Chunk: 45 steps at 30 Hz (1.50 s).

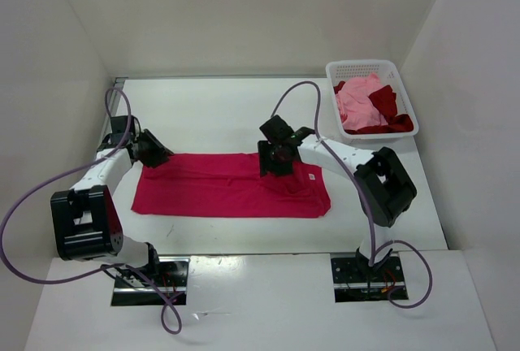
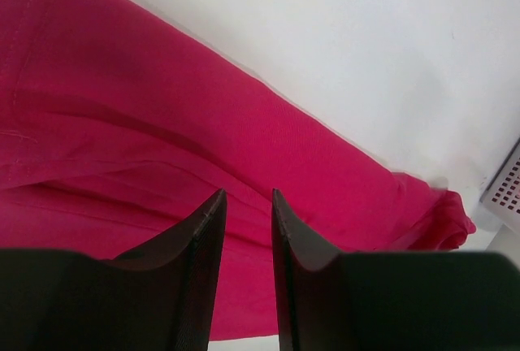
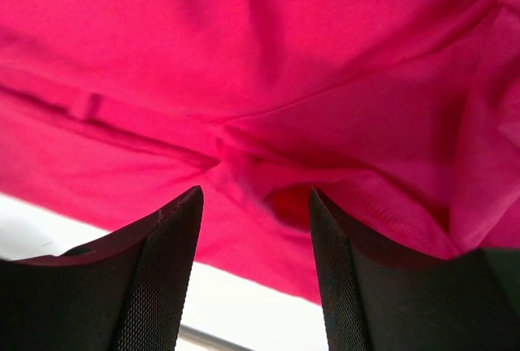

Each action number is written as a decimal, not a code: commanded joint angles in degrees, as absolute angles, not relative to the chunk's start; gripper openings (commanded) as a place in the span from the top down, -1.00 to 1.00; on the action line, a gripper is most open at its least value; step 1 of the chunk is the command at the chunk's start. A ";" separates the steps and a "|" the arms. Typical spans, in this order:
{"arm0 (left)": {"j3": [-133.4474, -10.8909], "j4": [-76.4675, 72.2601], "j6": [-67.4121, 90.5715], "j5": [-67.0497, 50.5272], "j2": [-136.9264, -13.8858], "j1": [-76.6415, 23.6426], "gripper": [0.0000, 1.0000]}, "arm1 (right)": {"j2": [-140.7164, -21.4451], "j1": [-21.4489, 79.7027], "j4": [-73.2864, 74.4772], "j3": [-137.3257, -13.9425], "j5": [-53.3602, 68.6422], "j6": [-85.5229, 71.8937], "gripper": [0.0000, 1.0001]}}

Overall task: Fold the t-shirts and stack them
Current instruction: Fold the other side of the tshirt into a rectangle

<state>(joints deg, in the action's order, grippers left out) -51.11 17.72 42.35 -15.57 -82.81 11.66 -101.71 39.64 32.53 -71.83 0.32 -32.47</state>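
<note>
A bright crimson-pink t-shirt lies flat on the table as a long folded strip. My left gripper hovers at its left end, and the left wrist view shows the jaws a little apart with nothing between them and the cloth just beyond. My right gripper is over the strip's far edge, right of the middle. It stands partly open above a small pucker in the shirt. A pale pink t-shirt and a dark red one lie crumpled in the basket.
The white lattice basket stands at the back right corner of the table, and its corner shows in the left wrist view. White walls close in the table on three sides. Bare white tabletop lies behind the shirt.
</note>
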 commanded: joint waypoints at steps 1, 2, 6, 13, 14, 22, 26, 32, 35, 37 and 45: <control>-50.02 15.65 42.36 -15.91 -82.09 11.25 0.27 | -103.18 40.78 30.85 -74.10 -2.90 -30.94 -0.22; -50.01 15.64 42.36 -16.43 -82.09 11.25 0.27 | -103.18 40.78 30.85 -73.48 -2.90 -30.94 -0.25; -49.48 14.51 42.36 -17.05 -82.09 10.73 0.27 | -103.89 40.78 30.85 -72.95 -3.60 -30.32 -0.08; -49.48 14.50 42.36 -17.58 -82.09 10.72 0.27 | -103.19 46.48 35.93 -73.48 -2.03 -31.64 0.77; -50.00 14.50 42.36 -17.58 -82.09 10.72 0.27 | -103.18 47.02 35.95 -73.48 -0.11 -32.68 0.79; -50.54 13.97 43.41 -19.15 -82.62 10.72 0.27 | -100.11 50.80 34.56 -69.09 5.18 -42.26 0.28; -51.06 13.97 43.42 -19.16 -82.62 10.72 0.27 | -97.48 50.28 34.88 -69.69 6.68 -42.19 -0.08; -51.06 13.97 42.36 -18.64 -82.62 6.25 0.27 | -92.11 37.82 35.25 -71.63 3.08 -36.58 0.45; -52.11 13.28 42.98 -16.80 -84.80 0.37 0.27 | -92.62 28.33 33.93 -72.15 -0.17 -33.41 0.77; -52.64 12.74 44.20 -16.79 -86.30 -2.88 0.27 | -93.86 25.94 33.93 -72.77 -1.13 -32.26 0.62; -54.32 10.37 44.74 -16.79 -93.68 -5.45 0.27 | -98.70 22.32 31.46 -75.14 2.45 -30.85 0.04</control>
